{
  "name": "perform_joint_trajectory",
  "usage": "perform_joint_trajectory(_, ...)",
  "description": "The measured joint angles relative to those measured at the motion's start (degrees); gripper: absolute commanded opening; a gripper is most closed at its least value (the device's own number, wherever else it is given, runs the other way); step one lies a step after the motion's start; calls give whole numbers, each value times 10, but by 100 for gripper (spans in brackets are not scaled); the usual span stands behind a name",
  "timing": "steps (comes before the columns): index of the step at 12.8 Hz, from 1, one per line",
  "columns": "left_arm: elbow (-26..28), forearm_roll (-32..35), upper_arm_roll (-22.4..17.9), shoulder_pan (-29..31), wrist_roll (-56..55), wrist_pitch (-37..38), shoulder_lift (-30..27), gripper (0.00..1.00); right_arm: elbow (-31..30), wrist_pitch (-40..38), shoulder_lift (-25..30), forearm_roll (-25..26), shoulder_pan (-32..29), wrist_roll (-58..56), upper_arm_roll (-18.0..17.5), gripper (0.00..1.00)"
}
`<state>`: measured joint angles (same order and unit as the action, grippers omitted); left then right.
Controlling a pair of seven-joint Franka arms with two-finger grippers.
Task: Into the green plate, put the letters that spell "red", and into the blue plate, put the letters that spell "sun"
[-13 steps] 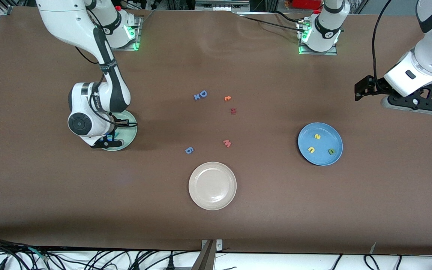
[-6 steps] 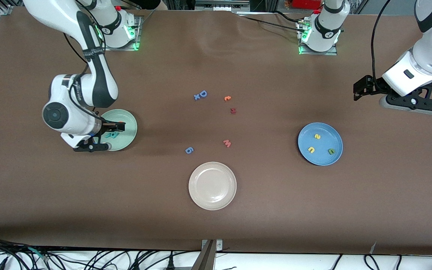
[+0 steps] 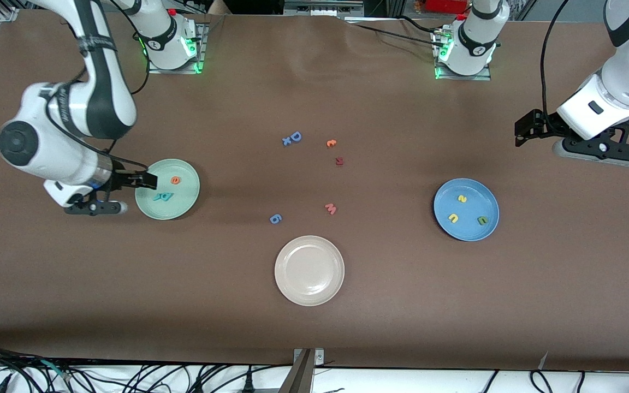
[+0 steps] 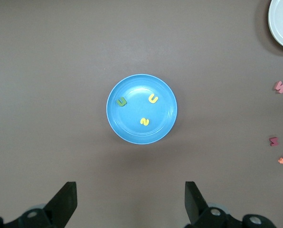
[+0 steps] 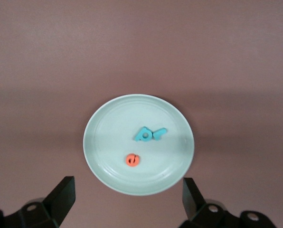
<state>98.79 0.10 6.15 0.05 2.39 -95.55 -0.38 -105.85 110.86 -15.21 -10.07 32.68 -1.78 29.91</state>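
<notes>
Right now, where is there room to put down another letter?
The cream-white plate holds nothing. Bare table lies between it and the blue plate, and between it and the green plate. It is crowded around the blue "D" and pink "w".

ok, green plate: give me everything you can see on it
The green plate is round, shallow and pale mint, plain, with a raised rim and a smooth, slightly glossy surface. It lies flat on the brown table toward the right arm's end. Three small foam letters lie in it: an orange "e" and, nearer the front camera, a teal "d" and a teal "r" touching each other. The right end effector hangs open above the table beside its rim, touching nothing.
</notes>
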Motion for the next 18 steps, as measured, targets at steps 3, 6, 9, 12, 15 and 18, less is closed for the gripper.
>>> perform_joint_trajectory(3, 0, 0, 2, -2, 0, 0, 0, 100, 84, -100, 12, 36, 0, -2, 15, 100)
perform_joint_trajectory(6, 0, 0, 5, -3, 0, 0, 0, 100, 149, -152, 14, 41, -1, -4, 37, 100)
perform_joint_trajectory(9, -2, 0, 5, -3, 0, 0, 0, 100, 171, -159, 15, 41, 2, -4, 39, 100)
perform_joint_trajectory(12, -5, 0, 5, -3, 0, 0, 0, 100, 171, -164, 15, 41, -1, -4, 36, 100)
perform_joint_trajectory(15, -5, 0, 5, -3, 0, 0, 0, 100, 172, -168, 15, 52, -87, -3, -54, 100)
perform_joint_trajectory(18, -5, 0, 5, -2, 0, 0, 0, 100, 175, -168, 25, 83, -220, -3, -199, 100)
